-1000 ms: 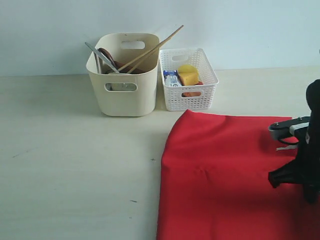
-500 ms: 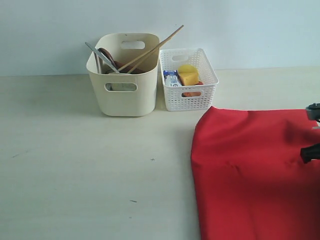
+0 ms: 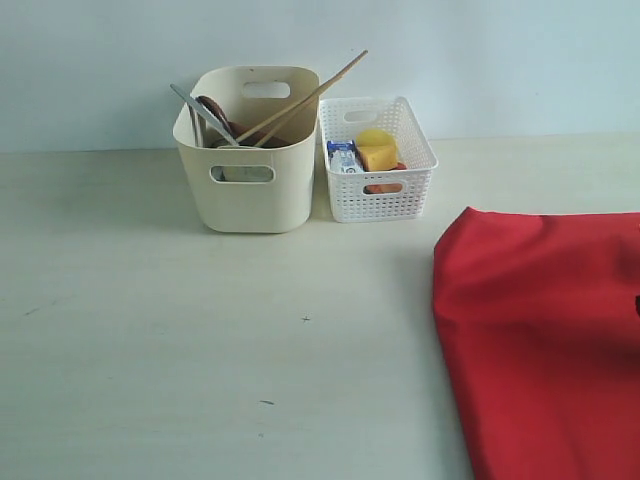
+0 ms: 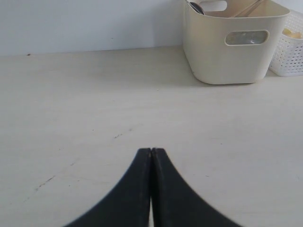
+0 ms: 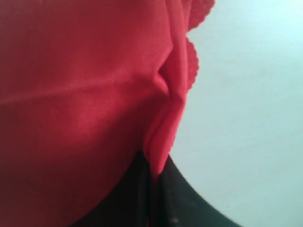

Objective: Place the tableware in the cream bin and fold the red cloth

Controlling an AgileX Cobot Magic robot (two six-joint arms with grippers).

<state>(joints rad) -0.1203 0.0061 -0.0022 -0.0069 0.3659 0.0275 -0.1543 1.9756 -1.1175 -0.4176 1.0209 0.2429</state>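
Fingers (image 5: 180, 208) on right pinch red cloth (image 5: 71, 94), seemingly near table (image 5: 246, 118).

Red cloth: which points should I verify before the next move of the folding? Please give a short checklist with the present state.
1. Right gripper shut on the red cloth, fabric pinched between the jaws: ok.
2. Left gripper shut and holding nothing, above bare table: ok.
3. Chopsticks and knife stand in the cream bin: ok.
4. All other pieces in the bin: cannot tell, the wall hides them.
5. Cloth lies apart from the white basket: ok.
6. Cloth folded evenly: cannot tell, it runs out of the exterior view.
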